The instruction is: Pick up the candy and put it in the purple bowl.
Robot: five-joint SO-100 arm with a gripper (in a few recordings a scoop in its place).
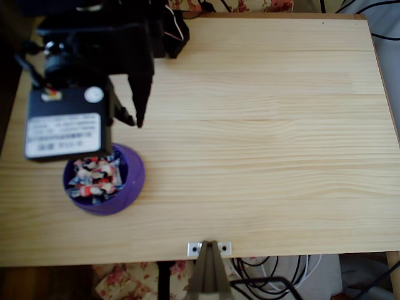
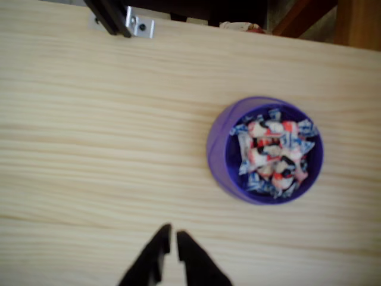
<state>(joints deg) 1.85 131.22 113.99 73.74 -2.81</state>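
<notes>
Candies in white, red and bluish wrappers lie heaped inside the purple bowl, which stands on the wooden desk. I see my pincer in the wrist view hanging over bare wood beside the bowl, its fingers nearly together with a thin gap, holding nothing.
</notes>
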